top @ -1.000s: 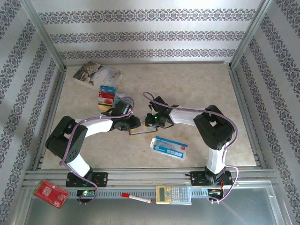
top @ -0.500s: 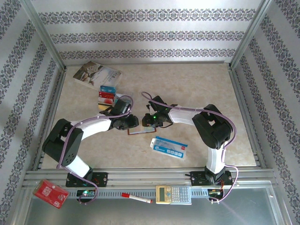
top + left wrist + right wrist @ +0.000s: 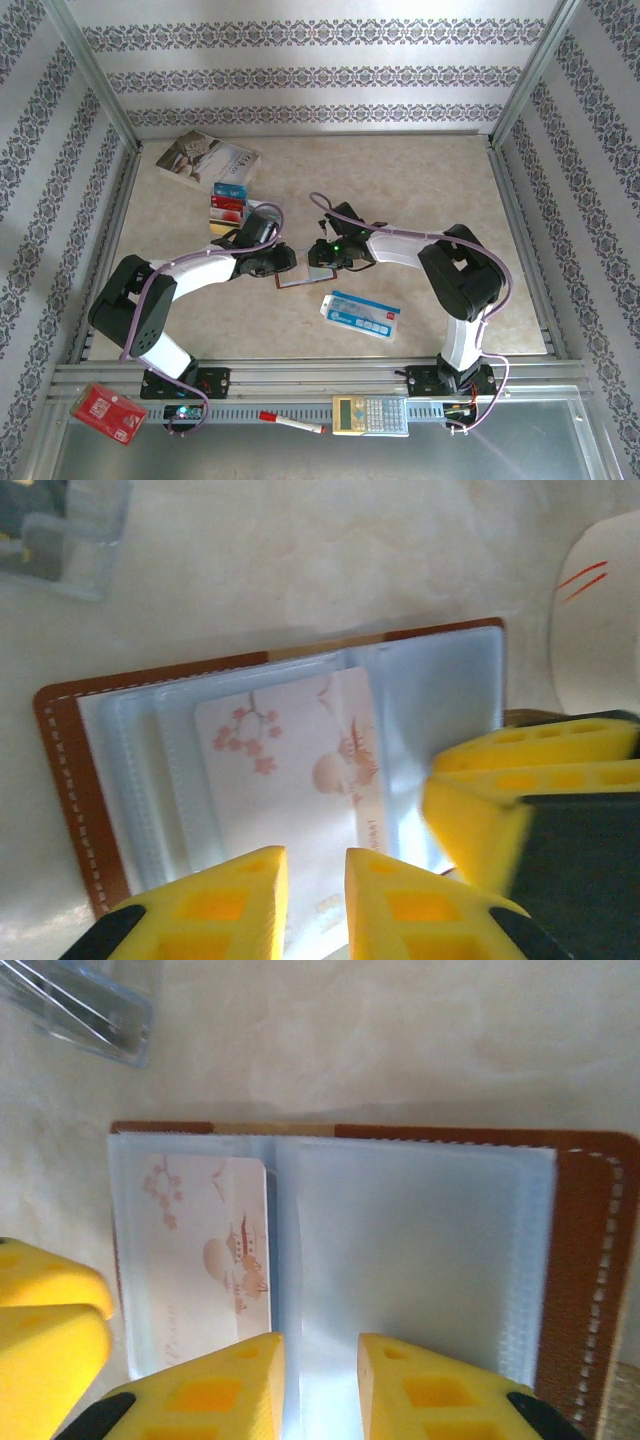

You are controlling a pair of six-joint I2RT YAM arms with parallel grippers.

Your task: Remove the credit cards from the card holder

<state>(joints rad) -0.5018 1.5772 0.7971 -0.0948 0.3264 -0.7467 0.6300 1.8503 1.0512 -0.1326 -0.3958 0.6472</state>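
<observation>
Though barely parted, the left pincer (image 3: 315, 870) (yellow-fingered) overhangs the white card (image 3: 280, 770).

Card holder (image 3: 590, 1260): brown stitched leather, matt. Its sleeves (image 3: 400, 1260): clear, glossy plastic. Card (image 3: 290, 770): smooth white plastic, printed. Table (image 3: 420, 190): smooth, marbled beige. My jaws: matt yellow plastic.

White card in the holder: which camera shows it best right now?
Left wrist: the white card lies face up and large, its pink blossom print clear. Right wrist shows it narrower, inside the open holder. From above it's too small to make out.
</observation>
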